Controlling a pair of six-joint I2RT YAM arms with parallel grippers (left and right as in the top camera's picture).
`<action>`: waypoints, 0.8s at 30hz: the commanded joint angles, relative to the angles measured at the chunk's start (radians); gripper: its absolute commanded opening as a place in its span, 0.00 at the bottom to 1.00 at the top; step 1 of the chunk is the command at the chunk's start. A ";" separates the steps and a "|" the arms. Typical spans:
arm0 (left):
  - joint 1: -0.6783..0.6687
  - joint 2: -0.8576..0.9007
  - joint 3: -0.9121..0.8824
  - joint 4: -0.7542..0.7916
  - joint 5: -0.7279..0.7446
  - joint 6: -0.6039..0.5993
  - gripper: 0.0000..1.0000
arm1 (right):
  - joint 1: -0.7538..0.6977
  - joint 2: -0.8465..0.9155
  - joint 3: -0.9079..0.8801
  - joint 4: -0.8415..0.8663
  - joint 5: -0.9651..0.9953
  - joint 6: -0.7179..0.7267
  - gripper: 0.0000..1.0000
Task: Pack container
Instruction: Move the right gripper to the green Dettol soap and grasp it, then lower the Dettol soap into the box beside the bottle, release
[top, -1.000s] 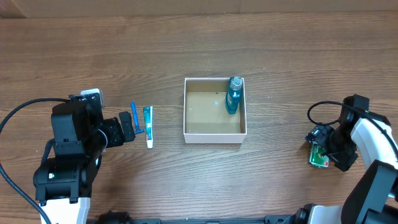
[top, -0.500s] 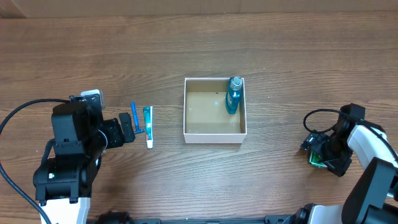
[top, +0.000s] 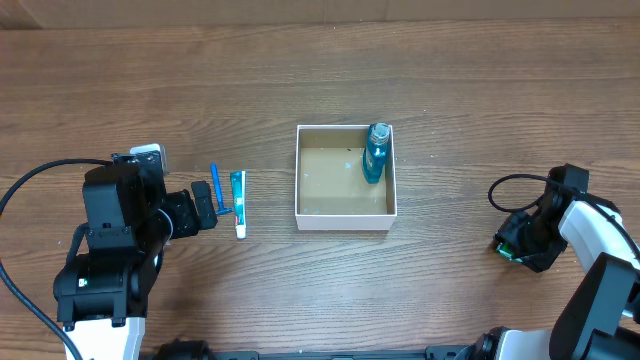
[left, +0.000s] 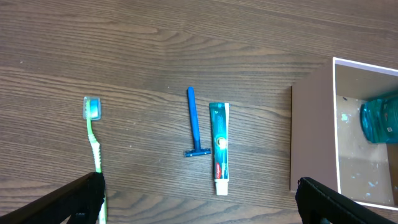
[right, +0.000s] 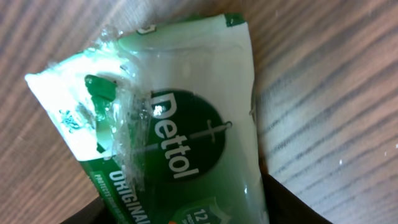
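The container (top: 346, 219), a square white-walled box with a brown floor, sits mid-table with a teal bottle (top: 376, 152) standing by its right wall. At the far right, my right gripper (top: 515, 245) is down on a green Dettol packet (right: 180, 137), and its dark fingers press both sides of the packet in the right wrist view. My left gripper (top: 208, 206) stands open over a blue razor (left: 193, 121) and a toothpaste tube (left: 219, 146). A green toothbrush (left: 95, 143) lies by its left finger. The container's wall (left: 313, 134) shows at the right of the left wrist view.
A black cable (top: 505, 185) loops from the right arm. The wooden table (top: 460, 90) runs bare behind the container and between it and the right arm.
The right gripper has dropped onto the Dettol packet and its jaws have come together on it, so the packet is now mostly covered from overhead. The left arm has not moved.
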 joint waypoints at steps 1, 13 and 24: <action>-0.007 -0.003 0.026 0.002 -0.007 0.001 1.00 | -0.001 0.005 0.012 0.055 -0.032 -0.001 0.49; -0.007 -0.003 0.026 0.006 -0.008 0.001 1.00 | 0.014 -0.043 0.196 0.013 -0.030 -0.034 0.04; -0.007 -0.003 0.026 0.009 -0.008 0.001 1.00 | 0.459 -0.315 0.542 -0.153 0.000 -0.220 0.04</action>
